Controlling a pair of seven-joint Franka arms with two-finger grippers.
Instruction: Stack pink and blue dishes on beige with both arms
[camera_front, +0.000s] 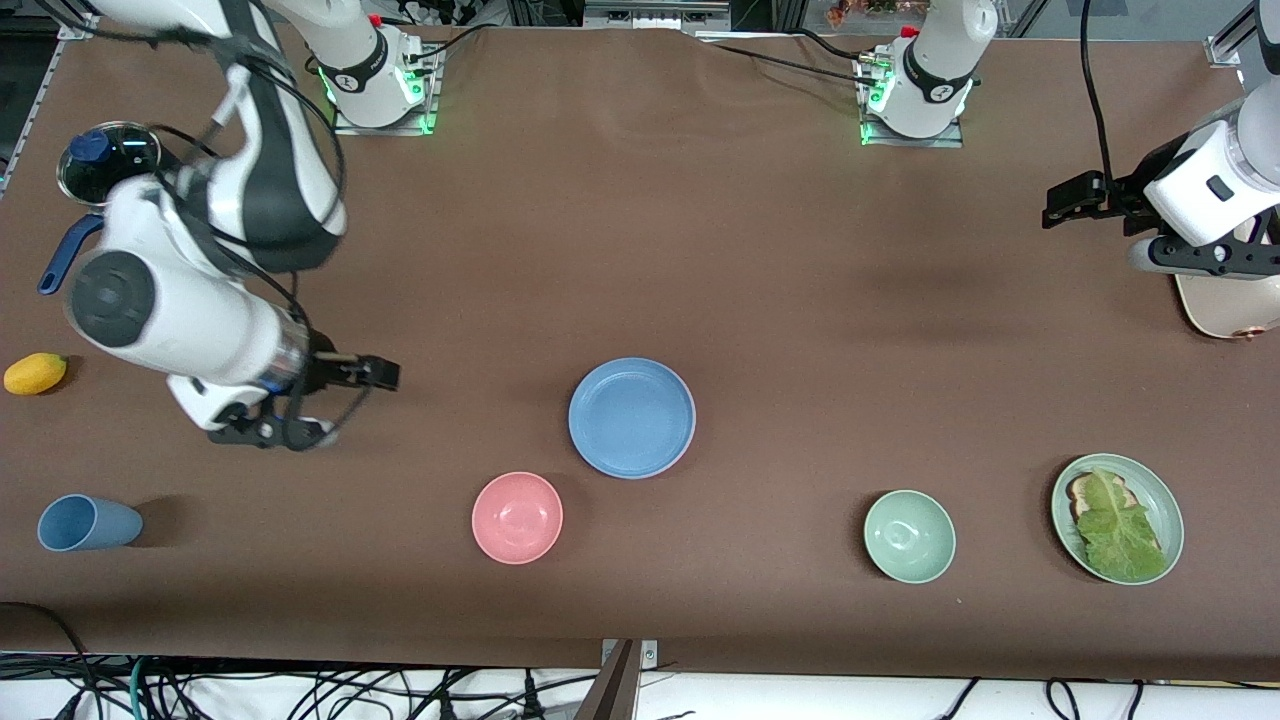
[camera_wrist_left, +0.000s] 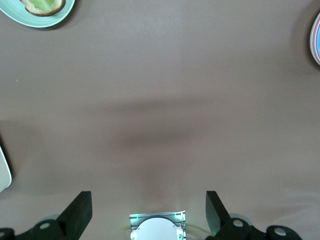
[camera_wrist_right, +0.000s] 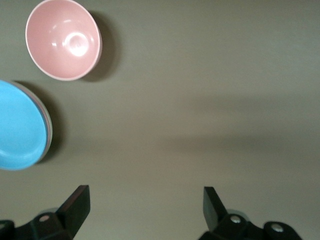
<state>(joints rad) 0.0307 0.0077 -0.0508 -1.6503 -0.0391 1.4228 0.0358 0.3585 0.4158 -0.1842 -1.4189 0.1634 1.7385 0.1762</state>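
The blue plate (camera_front: 632, 417) lies flat at the middle of the table. A thin pink rim (camera_wrist_left: 313, 37) shows under its edge, so it rests on the pink plate. A pale beige rim is visible under the pink one; the beige plate lies at the bottom of the stack. My right gripper (camera_front: 385, 375) hangs open and empty over bare cloth, toward the right arm's end from the stack. In the right wrist view the blue plate (camera_wrist_right: 20, 125) is well apart from the right gripper (camera_wrist_right: 145, 210). My left gripper (camera_front: 1065, 200) is open and empty, high over the left arm's end, beside the toaster.
A pink bowl (camera_front: 517, 517) sits just nearer the camera than the stack. A green bowl (camera_front: 909, 536) and a green plate with toast and lettuce (camera_front: 1117, 517) lie along the front. A tipped blue cup (camera_front: 88, 523), a yellow fruit (camera_front: 35, 373), a glass lid (camera_front: 108, 160) and a cream toaster (camera_front: 1230, 305) occupy the table's ends.
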